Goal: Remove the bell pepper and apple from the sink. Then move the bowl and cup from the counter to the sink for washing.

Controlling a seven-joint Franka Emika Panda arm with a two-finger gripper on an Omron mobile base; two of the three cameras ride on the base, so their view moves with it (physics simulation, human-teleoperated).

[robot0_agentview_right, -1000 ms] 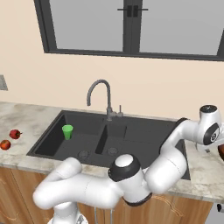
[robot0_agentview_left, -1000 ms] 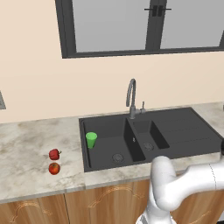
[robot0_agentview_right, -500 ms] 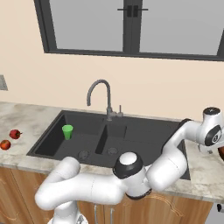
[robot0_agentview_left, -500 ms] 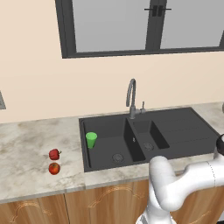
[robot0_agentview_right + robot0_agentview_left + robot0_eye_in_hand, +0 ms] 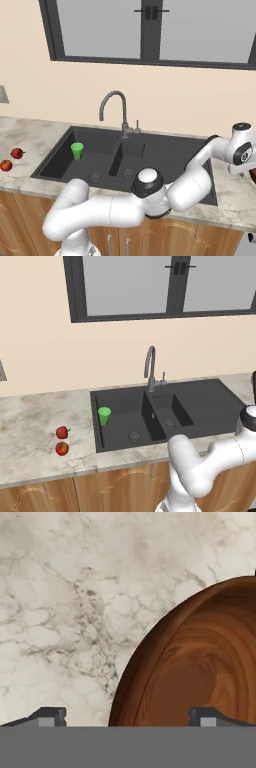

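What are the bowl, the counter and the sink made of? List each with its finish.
Bowl: looks like wood, dark brown with swirling grain and a smooth, slightly glossy finish.
Counter: seems to be marbled stone, pale beige-grey with darker veins, polished flat.
Sink: charcoal and matte with no shine, perhaps composite or coated metal; the look leaves that open.

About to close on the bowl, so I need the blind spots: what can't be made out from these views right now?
- Bowl: hand view's right and bottom edges cut it off; its far rim is unseen.
- Gripper: just the tips show, straddling the near rim; contact cannot be judged.
- Cup in sink: too small to see contents.
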